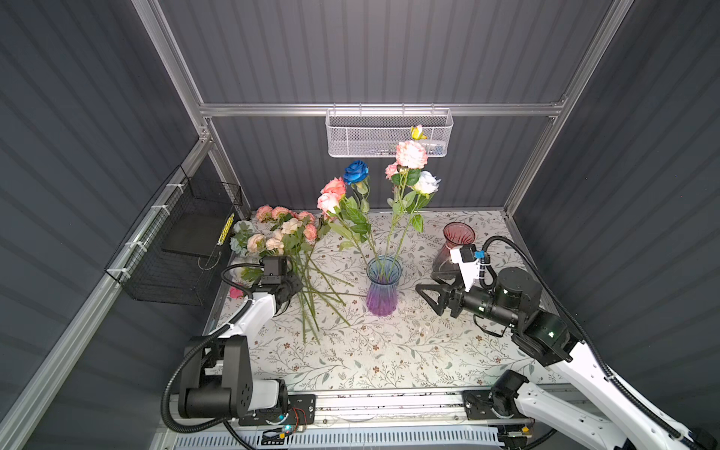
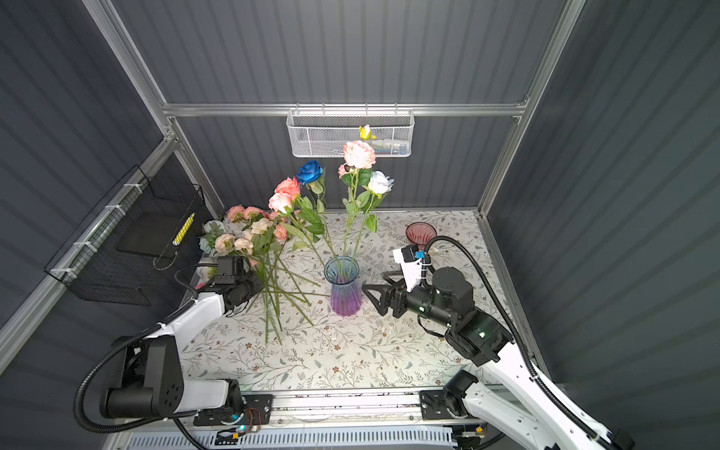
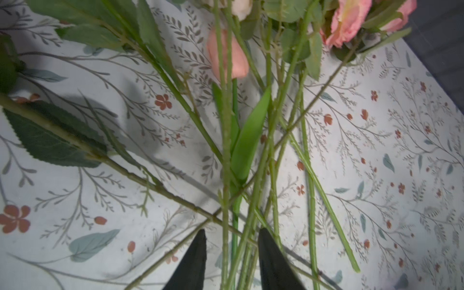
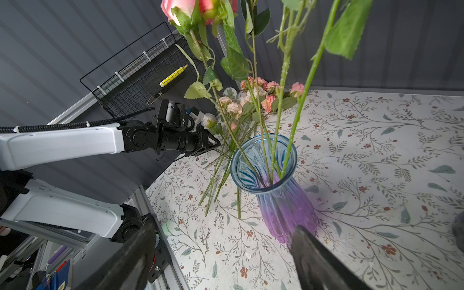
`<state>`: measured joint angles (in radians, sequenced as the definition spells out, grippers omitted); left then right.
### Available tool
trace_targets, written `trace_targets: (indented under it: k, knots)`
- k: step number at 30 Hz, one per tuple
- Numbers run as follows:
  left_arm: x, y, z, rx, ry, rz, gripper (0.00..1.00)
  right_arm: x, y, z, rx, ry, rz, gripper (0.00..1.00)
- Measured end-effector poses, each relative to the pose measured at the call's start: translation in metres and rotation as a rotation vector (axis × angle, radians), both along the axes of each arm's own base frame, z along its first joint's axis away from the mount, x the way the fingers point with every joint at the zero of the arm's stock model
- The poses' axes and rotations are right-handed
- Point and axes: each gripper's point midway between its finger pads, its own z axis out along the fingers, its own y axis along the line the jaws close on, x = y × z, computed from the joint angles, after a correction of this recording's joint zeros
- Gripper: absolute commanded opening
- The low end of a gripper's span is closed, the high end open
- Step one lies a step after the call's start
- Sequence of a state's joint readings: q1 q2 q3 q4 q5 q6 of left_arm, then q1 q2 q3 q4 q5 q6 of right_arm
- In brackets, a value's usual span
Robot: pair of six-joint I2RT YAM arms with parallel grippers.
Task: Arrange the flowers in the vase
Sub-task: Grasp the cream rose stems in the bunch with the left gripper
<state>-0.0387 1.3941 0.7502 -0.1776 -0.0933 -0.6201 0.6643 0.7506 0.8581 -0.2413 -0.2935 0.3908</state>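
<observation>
- vase (image 1: 383, 286) stands mid-table (image 1: 389, 362), with several flowers (image 1: 355, 215) standing in it, stems splayed a bit
- loose flowers (image 1: 290, 228) lie piled on the table left of the vase, blooms toward the back-left corner, stem ends toward the front
- left gripper (image 1: 291, 290) sits at the pile's stems, left of the vase, stems running between its jaws
- right gripper (image 1: 430, 300) is just right of the vase, not touching it
- second vase (image 1: 442, 263) stands behind the right gripper, toward the table's back right
- mesh basket (image 1: 389, 134) hangs on the back rail
- wire basket (image 1: 183, 249) hangs on the left wall
</observation>
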Motion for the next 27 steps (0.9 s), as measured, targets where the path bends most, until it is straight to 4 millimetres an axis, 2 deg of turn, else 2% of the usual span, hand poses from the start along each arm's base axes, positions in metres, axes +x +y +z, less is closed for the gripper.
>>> trace_targets:
  k: [6, 16, 22, 27]
  knots:
    - [0.010, 0.008, -0.012, 0.011, 0.015, 0.023, 0.33, -0.001, -0.002, -0.001, -0.010, -0.006, -0.006, 0.86]
    - [0.036, 0.010, -0.011, 0.026, -0.015, 0.018, 0.25, -0.001, -0.003, -0.002, -0.016, -0.008, -0.007, 0.86]
    - [0.039, 0.014, -0.028, 0.043, 0.027, 0.030, 0.25, -0.001, -0.003, -0.002, -0.017, -0.007, -0.007, 0.86]
    - [0.041, 0.016, -0.038, 0.056, 0.055, 0.028, 0.08, -0.001, -0.003, -0.002, -0.018, -0.006, -0.009, 0.86]
